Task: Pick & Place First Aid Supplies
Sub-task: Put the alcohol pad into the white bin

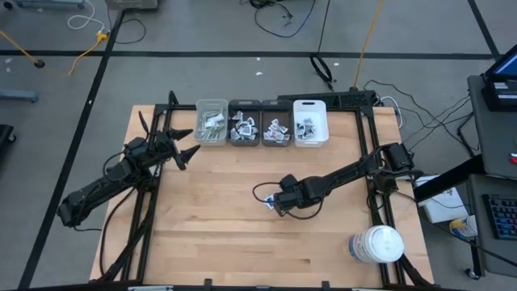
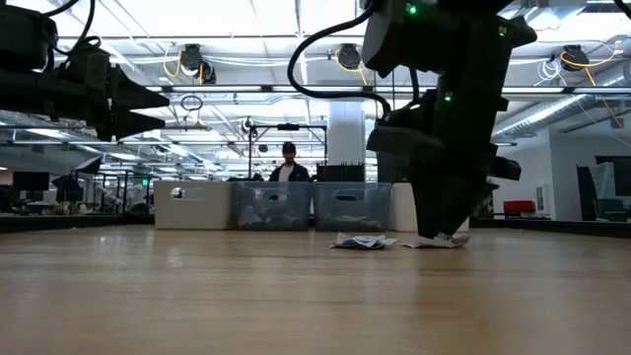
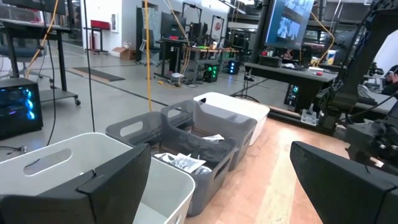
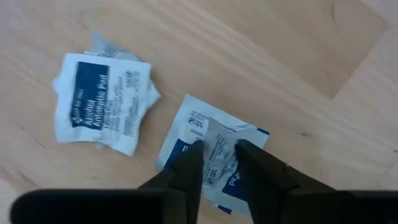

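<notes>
Now the right hand [image 4: 214,163] pinches a sachet [image 4: 211,152] lying flat mid-table, fingers half closed on its raised fold. Left hand [image 1: 184,144] waits wide open near the bins [image 1: 262,123], holding nothing.

A robotics lab: beyond the wooden table [image 1: 242,210], workbenches with monitors [image 3: 292,25] (cables trailing), exposed ceiling ducts [image 2: 582,104] above.

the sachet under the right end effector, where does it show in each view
High view: the sachet peeks out at the right end effector, mid-table.
Low view: pale scrap on the wood beneath the dark arm, right of centre.
Left wrist view: not in it.
Right wrist view: blue-and-white sachet, low centre, pinched between the fingers.
Shared landmark: the second sachet lying beside it.
</notes>
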Tool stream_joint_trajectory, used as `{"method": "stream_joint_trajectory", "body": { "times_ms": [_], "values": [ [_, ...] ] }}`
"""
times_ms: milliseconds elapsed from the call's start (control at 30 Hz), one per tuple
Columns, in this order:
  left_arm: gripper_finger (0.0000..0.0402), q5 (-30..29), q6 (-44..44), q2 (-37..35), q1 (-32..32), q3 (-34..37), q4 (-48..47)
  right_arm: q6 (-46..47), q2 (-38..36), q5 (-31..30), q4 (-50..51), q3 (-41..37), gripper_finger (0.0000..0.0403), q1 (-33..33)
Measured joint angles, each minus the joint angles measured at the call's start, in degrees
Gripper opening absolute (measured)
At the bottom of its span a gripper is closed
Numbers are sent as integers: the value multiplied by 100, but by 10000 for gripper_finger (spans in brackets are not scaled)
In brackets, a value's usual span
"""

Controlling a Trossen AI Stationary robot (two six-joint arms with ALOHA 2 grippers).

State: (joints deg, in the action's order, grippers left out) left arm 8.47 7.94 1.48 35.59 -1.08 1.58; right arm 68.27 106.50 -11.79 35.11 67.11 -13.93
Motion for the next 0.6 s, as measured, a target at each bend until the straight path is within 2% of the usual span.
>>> {"method": "stream_joint_trajectory", "body": {
  "times_ms": [300, 600],
  "values": [
    [392, 1, 0, 1, -2, 0, 0, -290, -156, 337, 6, -13, 52, -2],
    [392, 0, 0, 2, -1, 0, -2, -696, -771, 161, 386, -13, 21, 46]
  ]
}}
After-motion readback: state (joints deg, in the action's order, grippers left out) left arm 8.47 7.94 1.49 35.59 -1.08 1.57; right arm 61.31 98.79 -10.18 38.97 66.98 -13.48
